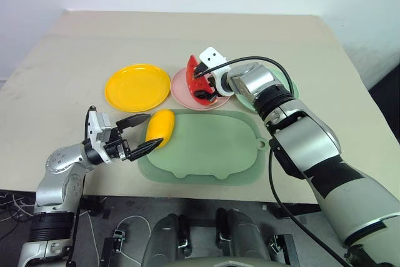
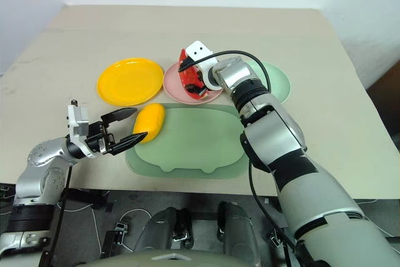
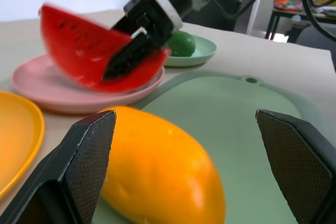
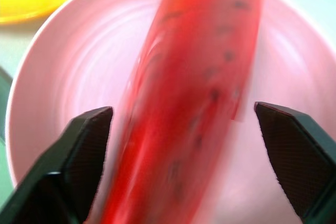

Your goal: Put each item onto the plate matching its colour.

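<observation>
The red watermelon wedge (image 1: 199,84) stands on its edge on the pink plate (image 1: 181,94). My right gripper (image 1: 204,81) is open around it, and its fingers (image 4: 84,150) stand wide apart on either side of the blurred wedge (image 4: 194,103). The yellow mango (image 1: 161,127) lies on the left edge of the pale green mat (image 1: 212,148). My left gripper (image 1: 152,130) is open, its fingertips at the mango's near end. A small green fruit (image 3: 181,43) sits on the green plate (image 3: 203,52). The yellow plate (image 1: 137,87) holds nothing.
The three plates stand in a row beyond the mat, yellow at the left, pink in the middle, green (image 2: 278,82) at the right behind my right arm. The beige table (image 1: 62,85) has bare room at the left and far side.
</observation>
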You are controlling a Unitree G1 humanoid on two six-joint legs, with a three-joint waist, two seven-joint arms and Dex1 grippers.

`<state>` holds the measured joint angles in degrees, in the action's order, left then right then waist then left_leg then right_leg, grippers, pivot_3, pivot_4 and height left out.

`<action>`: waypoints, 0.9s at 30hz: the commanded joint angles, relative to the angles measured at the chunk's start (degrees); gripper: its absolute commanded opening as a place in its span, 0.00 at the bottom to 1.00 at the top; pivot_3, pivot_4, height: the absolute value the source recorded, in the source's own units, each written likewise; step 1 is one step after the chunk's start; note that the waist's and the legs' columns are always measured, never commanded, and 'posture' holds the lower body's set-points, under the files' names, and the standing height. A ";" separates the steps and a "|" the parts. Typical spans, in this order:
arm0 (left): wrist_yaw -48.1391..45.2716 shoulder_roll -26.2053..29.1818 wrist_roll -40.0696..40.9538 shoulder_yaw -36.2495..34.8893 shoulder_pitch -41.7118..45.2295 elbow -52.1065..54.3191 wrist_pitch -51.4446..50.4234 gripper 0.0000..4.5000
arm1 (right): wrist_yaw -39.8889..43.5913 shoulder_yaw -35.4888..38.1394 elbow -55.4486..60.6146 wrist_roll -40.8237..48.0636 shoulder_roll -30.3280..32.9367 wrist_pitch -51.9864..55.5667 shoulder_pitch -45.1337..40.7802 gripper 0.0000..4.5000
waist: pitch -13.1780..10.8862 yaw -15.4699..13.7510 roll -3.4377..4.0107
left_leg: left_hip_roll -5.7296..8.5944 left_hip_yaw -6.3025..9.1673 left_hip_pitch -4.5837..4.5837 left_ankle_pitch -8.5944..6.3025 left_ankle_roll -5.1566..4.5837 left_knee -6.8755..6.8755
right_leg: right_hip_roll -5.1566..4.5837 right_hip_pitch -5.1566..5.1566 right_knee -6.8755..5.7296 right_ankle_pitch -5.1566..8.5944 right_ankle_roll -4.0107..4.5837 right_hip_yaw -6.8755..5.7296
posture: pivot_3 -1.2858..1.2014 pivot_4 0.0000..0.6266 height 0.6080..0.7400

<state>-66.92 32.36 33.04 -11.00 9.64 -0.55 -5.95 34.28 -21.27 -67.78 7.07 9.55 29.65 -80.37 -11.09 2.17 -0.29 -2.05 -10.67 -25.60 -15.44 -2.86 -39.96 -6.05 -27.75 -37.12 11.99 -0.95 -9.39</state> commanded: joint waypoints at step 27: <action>14.56 -1.67 4.79 -6.77 -6.40 11.70 -5.38 1.00 | 18.24 27.72 86.30 20.68 23.11 13.00 49.66 0.99 | 0.03 -1.05 -0.08 | 0.14 0.05 0.21 -0.01 0.00 0.06 | -0.23 0.17 0.08 0.05 -0.10 -0.07 | 0.52 0.24 0.67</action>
<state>-53.39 30.57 36.82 -16.04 3.79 8.38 -11.11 52.19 4.43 15.86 26.06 32.05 44.60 -30.88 -11.05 1.12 -0.38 -1.92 -10.63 -25.37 -15.44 -2.86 -39.90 -6.28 -27.56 -37.05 12.04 -1.05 -9.46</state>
